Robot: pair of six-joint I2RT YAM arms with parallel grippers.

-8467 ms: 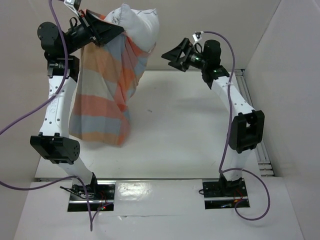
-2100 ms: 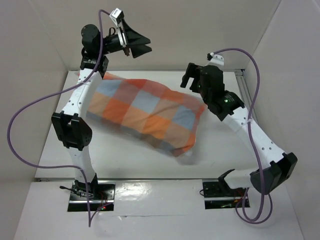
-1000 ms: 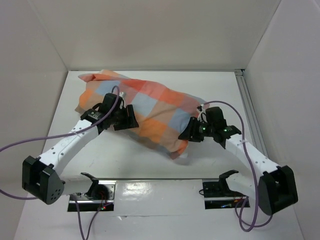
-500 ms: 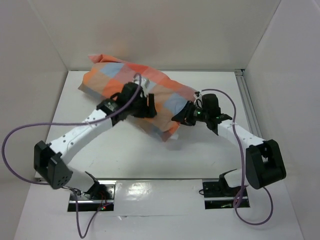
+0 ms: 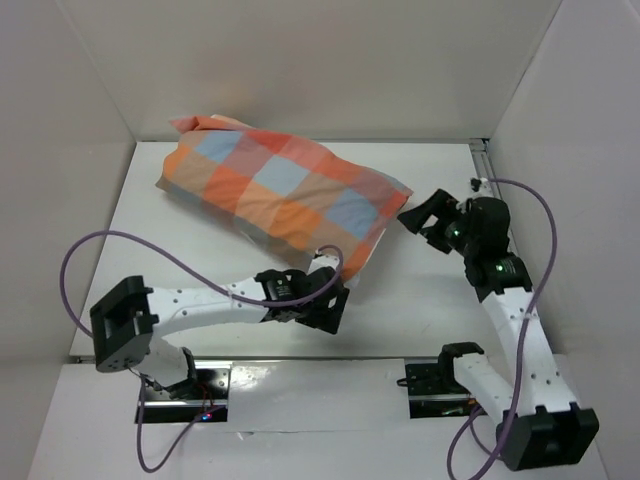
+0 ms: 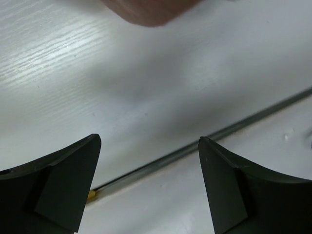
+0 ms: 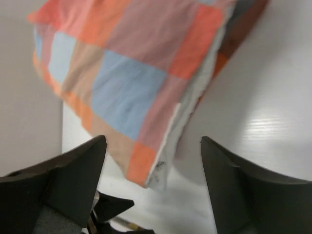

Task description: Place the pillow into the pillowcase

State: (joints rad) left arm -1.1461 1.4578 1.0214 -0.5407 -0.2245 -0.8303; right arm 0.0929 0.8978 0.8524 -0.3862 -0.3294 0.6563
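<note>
Plump checked pillowcase [image 5: 280, 195] lies diagonally at far-left of the white grained table [image 5: 400, 300], soft white pillow [image 7: 189, 102] edge peeking from its open end; left gripper [image 6: 148, 141] and right gripper [image 7: 153, 141] both spread wide, empty, clear of fabric.

Looking down at the checked pillowcase [image 5: 280, 195], lying plump and diagonal from upper left toward centre of the white table [image 5: 400, 295]. Finding the left gripper [image 5: 328, 303] sitting low below its lower end, the right gripper [image 5: 418, 216] pointing at its right end.
</note>
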